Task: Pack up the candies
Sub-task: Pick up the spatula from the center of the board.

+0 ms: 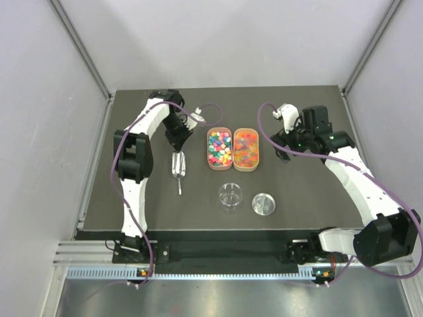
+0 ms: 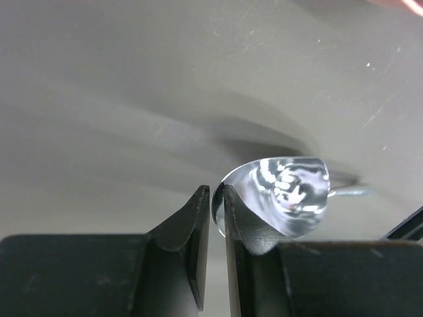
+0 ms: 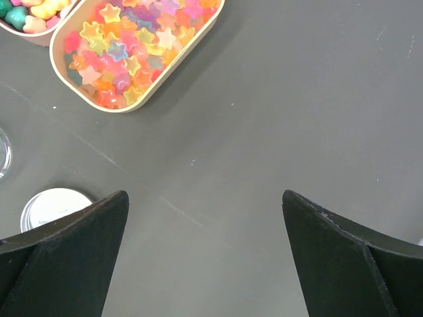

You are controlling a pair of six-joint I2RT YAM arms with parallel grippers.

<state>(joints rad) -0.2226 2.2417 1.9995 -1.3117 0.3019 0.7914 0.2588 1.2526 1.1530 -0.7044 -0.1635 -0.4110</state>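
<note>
The candies [image 1: 219, 147], small chunky sweets in mixed bright colours, fill the left of two tan oval trays; a corner of them [image 3: 26, 12] shows in the right wrist view. The right tray holds star-shaped sweets [image 1: 246, 148] [image 3: 132, 53]. A metal scoop [image 1: 178, 165] lies on the table left of the trays, handle toward the near edge. My left gripper [image 1: 176, 146] [image 2: 217, 189] is over the scoop's bowl [image 2: 291, 195], its jaws closed down to a thin slit with the bowl's rim between them. My right gripper [image 1: 283, 146] [image 3: 205, 195] hangs open over bare table right of the trays.
A clear round cup [image 1: 230, 196] and its lid [image 1: 264, 203] [image 3: 53, 201] stand in front of the trays. The dark table [image 1: 317, 191] is walled by grey panels at the left, back and right.
</note>
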